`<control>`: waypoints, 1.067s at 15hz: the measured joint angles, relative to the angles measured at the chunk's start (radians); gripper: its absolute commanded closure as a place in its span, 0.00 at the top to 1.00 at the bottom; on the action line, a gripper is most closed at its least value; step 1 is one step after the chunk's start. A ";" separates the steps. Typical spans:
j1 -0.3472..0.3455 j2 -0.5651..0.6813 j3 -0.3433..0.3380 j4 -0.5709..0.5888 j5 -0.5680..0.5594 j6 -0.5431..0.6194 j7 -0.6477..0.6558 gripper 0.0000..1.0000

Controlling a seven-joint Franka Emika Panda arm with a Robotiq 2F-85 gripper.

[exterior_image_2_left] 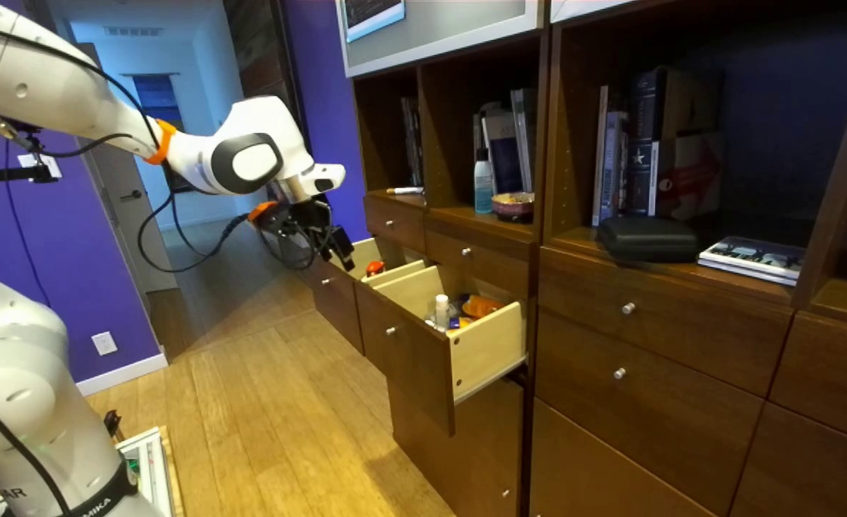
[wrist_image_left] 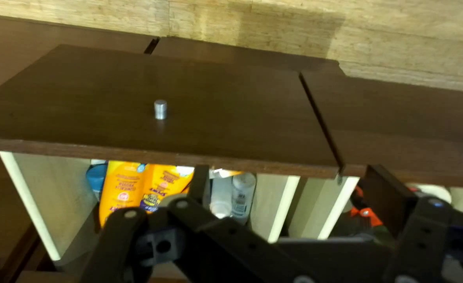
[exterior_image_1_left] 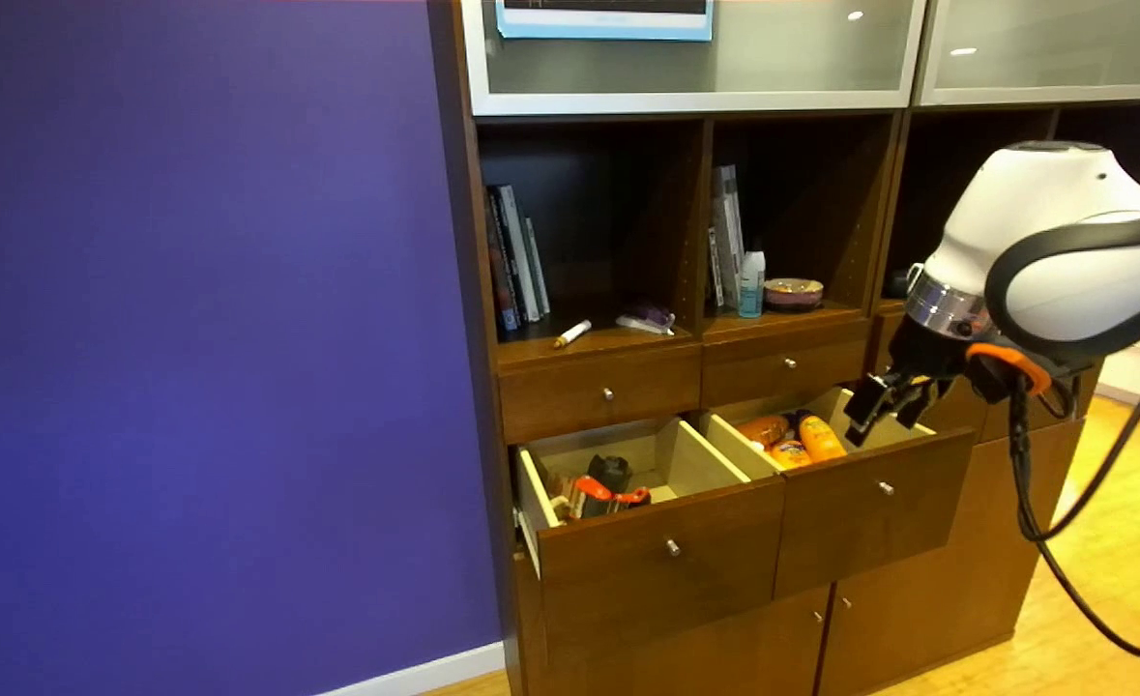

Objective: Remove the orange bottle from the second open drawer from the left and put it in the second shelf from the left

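Exterior view: well to the left of the gripper (exterior_image_1_left: 882, 419) and lower, the first open drawer (exterior_image_1_left: 628, 575) holds red-orange and dark clutter (exterior_image_1_left: 593, 487). Nearer, up and to the left of the gripper, the second shelf (exterior_image_1_left: 811, 213) carries books (exterior_image_1_left: 729, 232), a bluish bottle (exterior_image_1_left: 751, 285) and a bowl (exterior_image_1_left: 793, 295). Beneath it, lower and a little left of the gripper, the orange bottle (exterior_image_1_left: 821, 440) sits inside the second open drawer (exterior_image_1_left: 855, 527), crowded by another orange container (exterior_image_1_left: 790, 454); which of the two the task means cannot be told for certain, and the right-hand one is described here. It is probably a smooth plastic squeeze bottle: light to moderate in weight (fill unknown), slightly yielding, slick, hardly fragile. A hold across mid-body, one finger down each side, seems best, although the close neighbour may cramp one finger. Its long axis runs roughly front to rear in the drawer, with a dark end, apparently the cap, toward the rear; in the wrist view the printed face is exposed and its lettering inverted. Whether the bottle lies flat or leans cannot be told. At far right, the gripper hangs above the drawer, apart from the bottle, its fingers (wrist_image_left: 198, 188) spread wide and holding nothing.
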 measured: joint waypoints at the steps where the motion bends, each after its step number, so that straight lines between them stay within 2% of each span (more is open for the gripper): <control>1: -0.015 0.029 -0.012 0.030 -0.001 0.013 0.000 1.00; 4: -0.061 0.127 -0.030 0.105 -0.034 0.076 0.016 1.00; 8: -0.101 0.274 -0.032 0.173 -0.148 0.188 0.138 1.00; 12: -0.107 0.418 -0.069 0.247 -0.286 0.238 0.315 1.00; 16: -0.094 0.525 -0.139 0.325 -0.306 0.238 0.377 1.00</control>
